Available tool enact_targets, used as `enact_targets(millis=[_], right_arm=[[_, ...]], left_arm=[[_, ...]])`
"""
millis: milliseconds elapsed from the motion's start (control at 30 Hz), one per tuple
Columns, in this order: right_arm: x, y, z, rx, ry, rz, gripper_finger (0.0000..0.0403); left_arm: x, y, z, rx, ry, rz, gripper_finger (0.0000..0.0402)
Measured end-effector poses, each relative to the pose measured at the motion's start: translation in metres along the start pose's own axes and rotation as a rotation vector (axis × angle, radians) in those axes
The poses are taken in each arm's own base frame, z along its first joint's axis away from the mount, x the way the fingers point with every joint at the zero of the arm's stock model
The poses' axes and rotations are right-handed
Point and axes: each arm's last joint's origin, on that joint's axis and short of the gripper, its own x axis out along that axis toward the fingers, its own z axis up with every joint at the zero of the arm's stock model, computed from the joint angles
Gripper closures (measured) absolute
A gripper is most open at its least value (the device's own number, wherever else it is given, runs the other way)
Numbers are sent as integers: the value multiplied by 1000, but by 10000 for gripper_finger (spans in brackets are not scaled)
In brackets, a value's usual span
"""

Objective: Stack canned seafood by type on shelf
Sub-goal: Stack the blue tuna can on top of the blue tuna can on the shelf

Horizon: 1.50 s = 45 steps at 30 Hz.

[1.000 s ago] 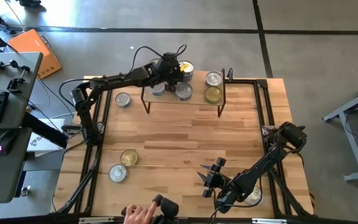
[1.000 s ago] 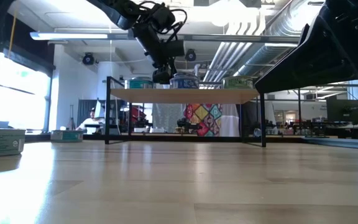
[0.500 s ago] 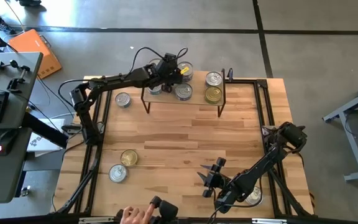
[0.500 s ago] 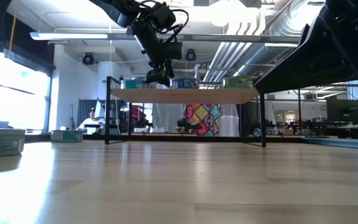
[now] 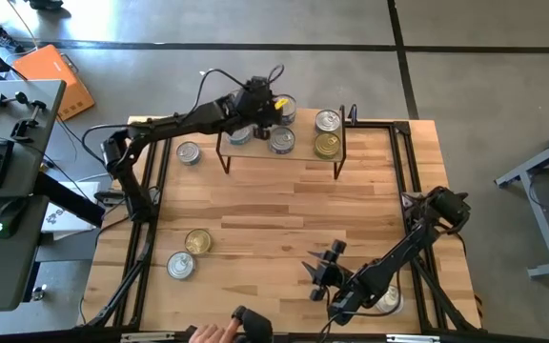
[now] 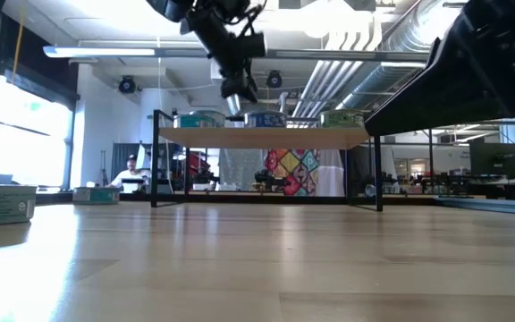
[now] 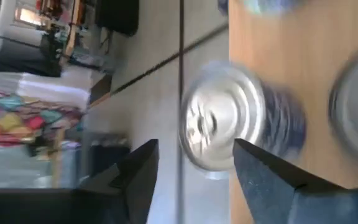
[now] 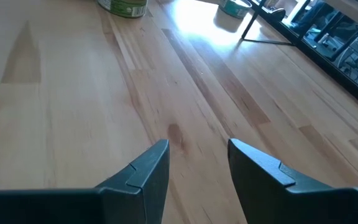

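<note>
In the upper centre of the high view, the small light-wood shelf on thin black legs (image 5: 298, 157) carries several short round silver-topped tins (image 5: 281, 141) and one gold-topped tin (image 5: 327, 146). The left gripper (image 5: 255, 103) hangs over the shelf's left end, fingers spread and empty; its wrist view shows a silver-lidded tin with a bluish side label (image 7: 229, 124) between them, untouched. On the tabletop (image 5: 284, 229), a silver tin (image 5: 188, 152) sits left of the shelf, with a gold tin (image 5: 198, 241) and a silver one (image 5: 180, 265) at lower left. The right gripper (image 5: 318, 270) waits at lower centre, fingers apart over bare wood. A person's hand (image 5: 210, 332) shows at the bottom edge.
</note>
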Motion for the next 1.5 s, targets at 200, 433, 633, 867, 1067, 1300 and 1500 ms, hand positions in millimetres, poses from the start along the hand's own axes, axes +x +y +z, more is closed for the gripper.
enact_targets(millis=[200,433,633,867,1067,1300,1500], right_arm=[[7,-3,2,11,14,-14,247],[9,-4,2,13,33,0,247],[9,-4,2,10,35,-1,247],[9,-4,2,8,33,-5,247],[9,-4,2,9,34,-4,247],[9,-4,2,18,30,-5,247],[11,-1,-1,43,0,-34,247]], left_arm=[[13,21,-5,-272,-160,-10,289],[42,6,-20,-313,-103,-113,394],[40,-4,-17,-235,-76,-171,396],[32,-9,-8,-191,-87,-183,401],[19,-11,4,-151,-86,-140,401],[-32,-10,31,-92,-15,21,401],[-128,-44,53,-161,-44,-158,401]])
